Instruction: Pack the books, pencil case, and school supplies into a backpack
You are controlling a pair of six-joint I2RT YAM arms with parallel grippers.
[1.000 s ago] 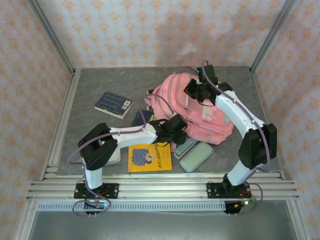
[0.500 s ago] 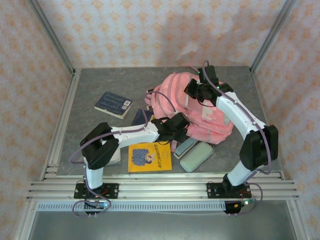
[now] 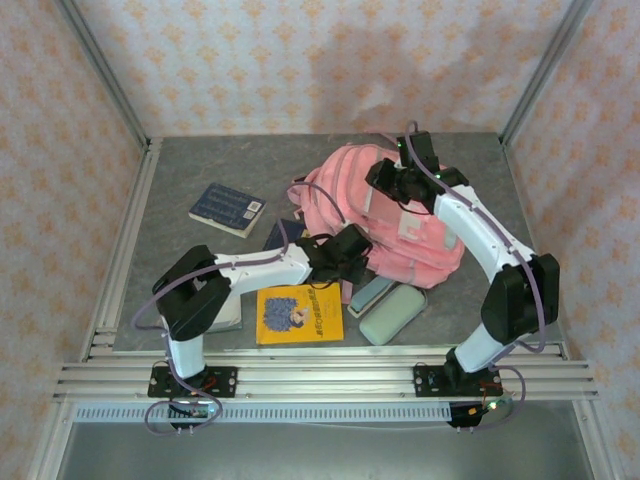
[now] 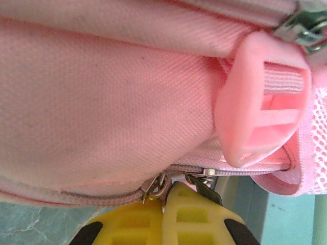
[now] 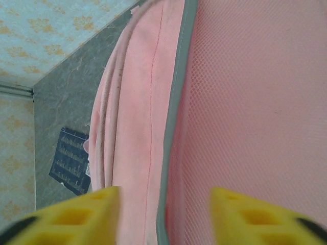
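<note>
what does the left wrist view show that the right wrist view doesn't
Left wrist: the left gripper shut at a metal zipper pull, plus a pink strap buckle. Right wrist: the right gripper open, a grey trim stripe, mesh panel, a navy book on the table beyond. Both: close-up pink fabric of the backpack.

The light is bright and even, with soft shadows on the table (image 3: 180, 170). Up close, the pink backpack (image 5: 245, 102) looks a little blurry.
</note>
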